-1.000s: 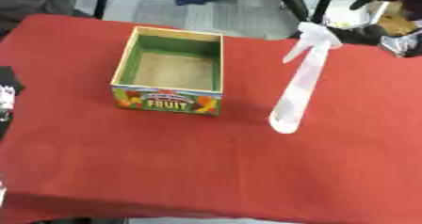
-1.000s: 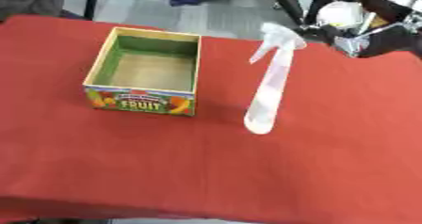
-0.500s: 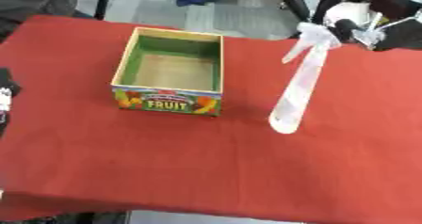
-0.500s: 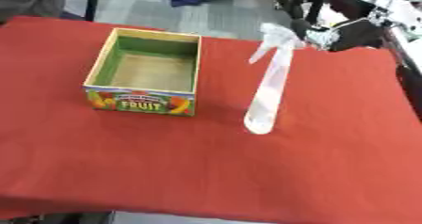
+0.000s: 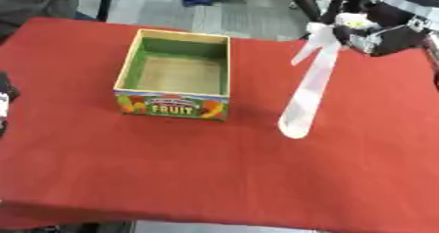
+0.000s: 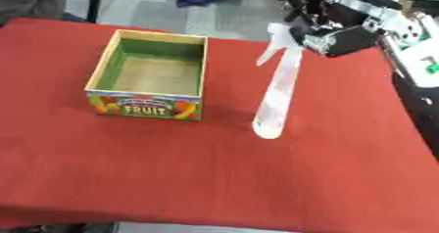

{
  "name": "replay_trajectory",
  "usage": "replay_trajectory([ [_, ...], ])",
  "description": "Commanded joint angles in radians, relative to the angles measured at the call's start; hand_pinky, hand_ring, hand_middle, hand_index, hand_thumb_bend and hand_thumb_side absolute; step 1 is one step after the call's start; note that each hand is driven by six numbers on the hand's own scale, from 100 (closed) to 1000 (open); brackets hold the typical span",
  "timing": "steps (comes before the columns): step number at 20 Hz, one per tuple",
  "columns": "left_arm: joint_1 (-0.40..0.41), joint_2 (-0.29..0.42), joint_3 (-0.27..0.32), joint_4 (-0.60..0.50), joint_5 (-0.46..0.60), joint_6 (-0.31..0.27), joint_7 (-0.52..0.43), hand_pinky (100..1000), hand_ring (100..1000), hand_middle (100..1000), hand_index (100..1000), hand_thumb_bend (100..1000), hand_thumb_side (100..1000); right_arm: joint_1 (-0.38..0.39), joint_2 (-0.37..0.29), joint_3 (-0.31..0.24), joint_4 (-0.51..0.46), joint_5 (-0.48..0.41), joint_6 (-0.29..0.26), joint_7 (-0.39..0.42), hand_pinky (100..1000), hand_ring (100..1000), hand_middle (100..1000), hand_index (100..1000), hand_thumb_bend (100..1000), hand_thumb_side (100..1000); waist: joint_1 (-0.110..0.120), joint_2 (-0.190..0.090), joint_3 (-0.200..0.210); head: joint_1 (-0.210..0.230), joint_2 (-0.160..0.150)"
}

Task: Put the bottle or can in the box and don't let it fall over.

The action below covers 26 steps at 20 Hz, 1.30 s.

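Right eye view: right hand (image 6: 319, 25) at spray bottle (image 6: 276, 87) head, grip unclear; standing right of box (image 6: 151, 77). Risk: tall, narrow, tips if nudged high or clips rim.

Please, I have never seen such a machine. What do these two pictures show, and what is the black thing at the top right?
Both pictures come from one stereo camera in a humanoid robot's head, looking down; they show the same moment. A red table carries an open, empty box marked FRUIT and, beside it, a tall clear spray bottle standing upright. The black and silver thing is the robot's right hand, right by the bottle's spray head. Whether it grips the bottle I cannot tell. The dark shape at the left edge may be the left hand.
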Motion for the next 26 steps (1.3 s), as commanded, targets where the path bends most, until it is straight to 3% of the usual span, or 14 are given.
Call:
replay_trajectory([
  [1, -0.012, 0.011, 0.001, -0.015, 0.003, -0.001, -0.004, 720, 619, 527, 726, 294, 664, -0.028, -0.003, -0.003, 0.010, 0.027, -0.127, 0.125, 795, 1000, 1000, 955, 100, 357, 0.007, -0.007, 0.001, -0.009, 0.005],
  [26, -0.014, 0.006, 0.000, -0.012, 0.002, -0.001, -0.007, 722, 619, 527, 727, 295, 665, -0.036, 0.058, 0.011, 0.087, 0.153, -0.165, 0.135, 779, 1000, 1000, 897, 100, 249, 0.005, -0.003, 0.009, -0.023, 0.005],
])
